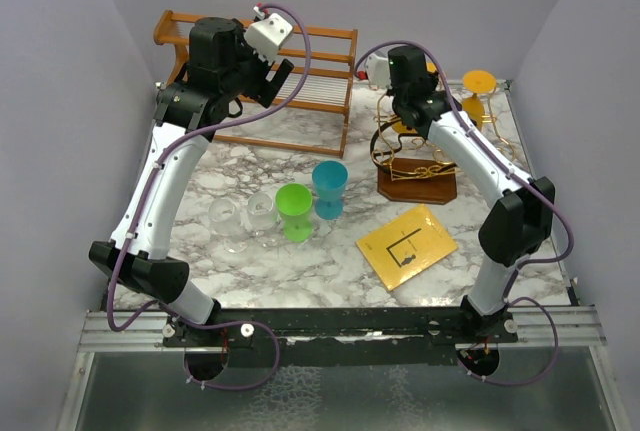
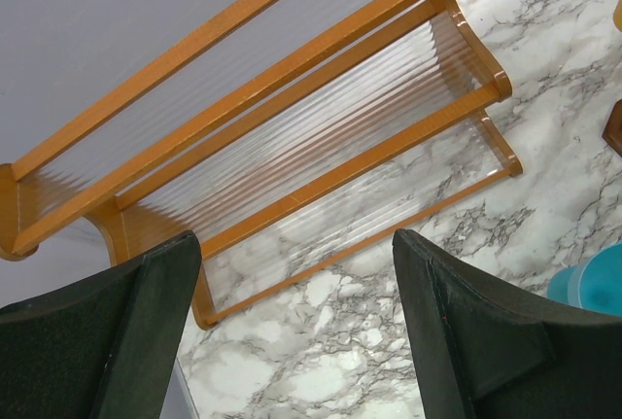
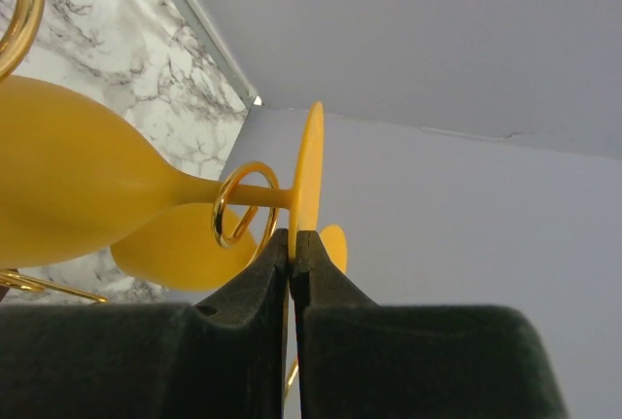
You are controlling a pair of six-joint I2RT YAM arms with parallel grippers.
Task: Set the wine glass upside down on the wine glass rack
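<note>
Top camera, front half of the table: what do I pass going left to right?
clear glass → second clear glass → green cup → blue cup → flat yellow packet

Top cam overhead; wrist cams close-up — shelf [image 1: 322, 86] shared

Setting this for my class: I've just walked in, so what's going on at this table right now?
The right gripper is shut on the foot of a yellow wine glass, whose stem sits in a curled hook of the gold wine glass rack. The left gripper is open and empty, near the wooden slatted shelf.
</note>
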